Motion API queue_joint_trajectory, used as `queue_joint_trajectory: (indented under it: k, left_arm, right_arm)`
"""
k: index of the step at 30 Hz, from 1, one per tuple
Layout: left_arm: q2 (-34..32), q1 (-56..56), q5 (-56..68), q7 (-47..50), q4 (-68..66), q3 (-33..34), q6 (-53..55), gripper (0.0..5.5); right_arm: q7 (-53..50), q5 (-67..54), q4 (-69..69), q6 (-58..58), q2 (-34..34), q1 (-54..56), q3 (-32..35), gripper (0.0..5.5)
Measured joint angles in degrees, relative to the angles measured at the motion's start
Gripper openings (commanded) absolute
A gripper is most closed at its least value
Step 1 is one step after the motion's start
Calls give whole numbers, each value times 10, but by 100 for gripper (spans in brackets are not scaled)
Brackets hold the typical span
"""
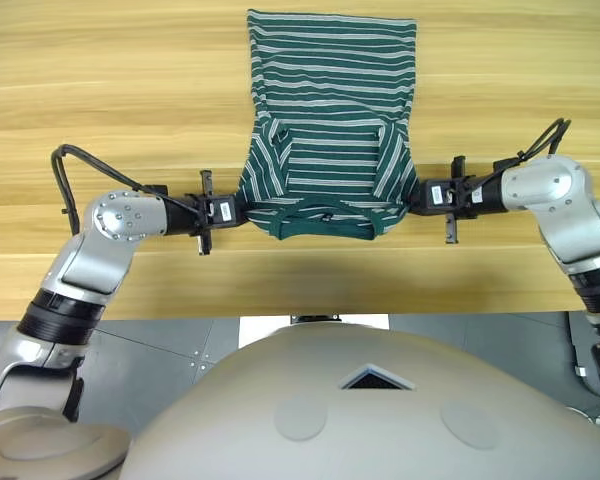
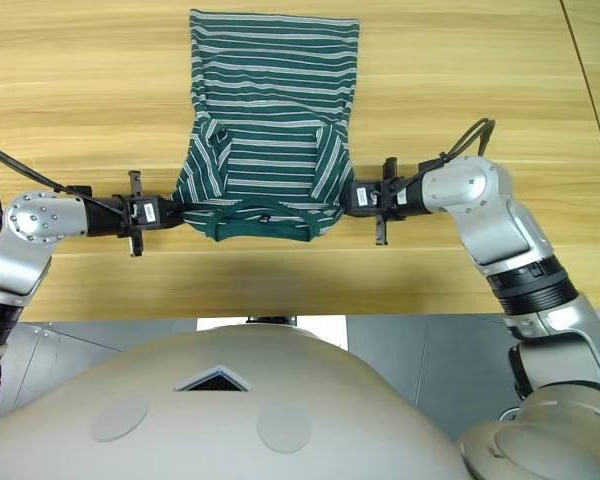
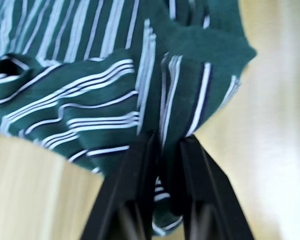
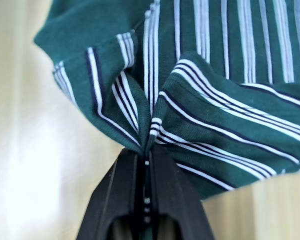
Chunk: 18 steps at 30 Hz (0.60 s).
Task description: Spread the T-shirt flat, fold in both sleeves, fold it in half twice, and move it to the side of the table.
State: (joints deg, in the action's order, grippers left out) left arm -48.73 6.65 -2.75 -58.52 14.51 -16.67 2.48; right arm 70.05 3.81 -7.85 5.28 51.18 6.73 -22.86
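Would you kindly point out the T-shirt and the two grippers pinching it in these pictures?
T-shirt [image 1: 330,110], left eye view, on the striped body panel.
left gripper [image 3: 169,143], left wrist view, midway between its fingertips, on pinched cloth.
right gripper [image 4: 145,152], right wrist view, midway between its fingertips, on pinched cloth.

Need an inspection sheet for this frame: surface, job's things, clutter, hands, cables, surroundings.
Surface: light wooden plank table, shirt lying on it.
Job's things: green T-shirt with white stripes, flat, sleeves folded in over the body, collar end nearest the robot.
Clutter: nothing seen.
Hands: left hand and right hand each shut on a near corner of the shirt.
Cables: black left-arm cable loop and black right-arm cable loop, both off the shirt.
Surroundings: grey floor tiles below the table's near edge.
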Motion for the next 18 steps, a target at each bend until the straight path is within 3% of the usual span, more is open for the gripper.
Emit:
queue_joint_trajectory:
  k: [4,8,11,14,18]
  left_arm:
    - [-42,88,26,-13,123,34,12,0]
    - [-86,196,68,-24,248,115,31,0]
    - [-91,209,104,-29,289,156,48,0]
    - [-86,134,133,-34,280,152,73,0]
    - [-7,-102,137,-20,120,103,111,0]
  right_arm:
    - [68,-42,-52,-50,67,-36,24,8]
    - [104,-81,-92,-81,145,-90,79,8]
    - [115,-102,-104,-84,164,-99,108,8]
    - [120,-108,-82,-82,161,-67,116,8]
    - [160,-106,16,-64,119,68,91,8]
